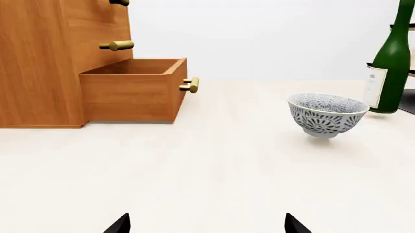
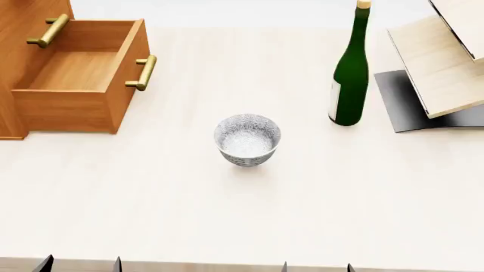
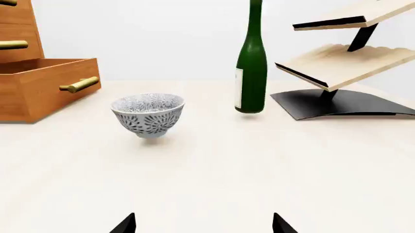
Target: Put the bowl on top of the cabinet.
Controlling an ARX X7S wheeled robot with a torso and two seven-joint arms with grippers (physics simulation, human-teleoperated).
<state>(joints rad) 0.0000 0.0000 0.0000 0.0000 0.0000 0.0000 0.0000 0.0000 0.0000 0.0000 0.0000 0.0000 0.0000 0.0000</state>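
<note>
Only fingers' (image 2: 81,264) tips visible — cabinet (image 2: 30,34) cropped.

Table (image 2: 226,226) – bowl (image 2: 247,139), bottle (image 2: 350,73), cabinet (image 2: 45,73), rack (image 2: 442,73).

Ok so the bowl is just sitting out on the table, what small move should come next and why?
Probably ease the right gripper forward toward the bowl. The bowl stands upright and alone on the table, apart from the green bottle and the cabinet, and both grippers sit open at the near edge, holding nothing.
</note>
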